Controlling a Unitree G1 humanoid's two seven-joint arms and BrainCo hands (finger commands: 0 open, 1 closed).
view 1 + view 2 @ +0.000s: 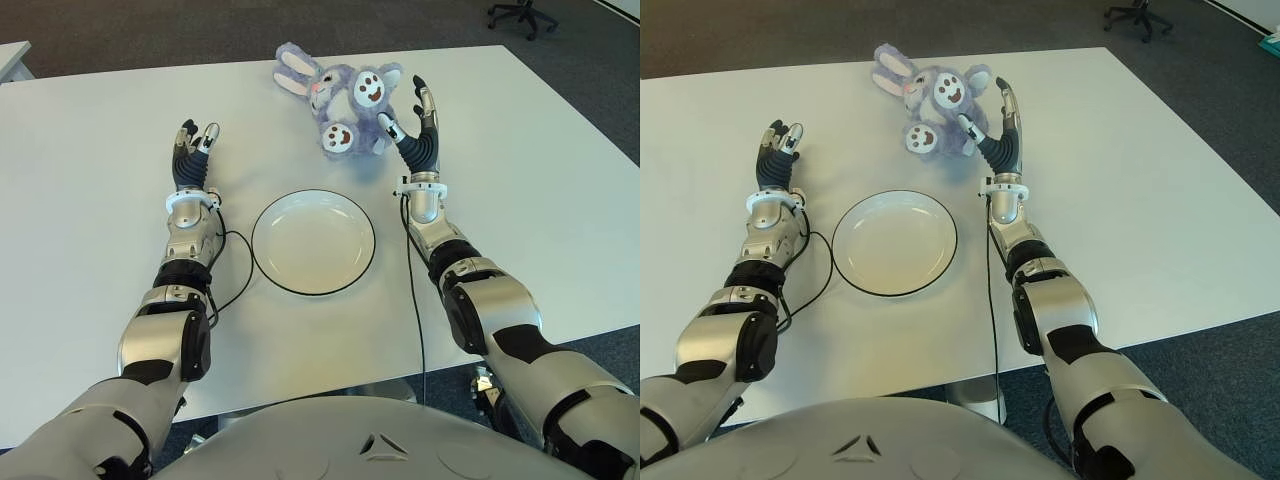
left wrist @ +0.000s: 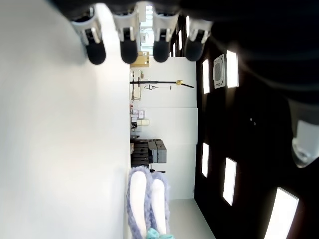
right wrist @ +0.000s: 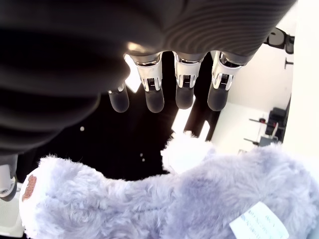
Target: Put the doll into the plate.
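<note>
A purple plush rabbit doll (image 1: 340, 96) with white ears lies on the white table (image 1: 90, 180) at the back centre. My right hand (image 1: 415, 118) stands just right of it, fingers spread open, thumb close to the doll's foot, nothing grasped. In the right wrist view the doll's fur (image 3: 164, 204) fills the space under the straight fingers (image 3: 184, 89). A white plate (image 1: 313, 241) with a dark rim sits empty in front of the doll, between my arms. My left hand (image 1: 194, 148) shows left of the plate, fingers relaxed and open.
A black cable (image 1: 234, 270) loops on the table beside my left forearm, near the plate's left rim. An office chair (image 1: 522, 14) stands on the floor beyond the table's far right corner.
</note>
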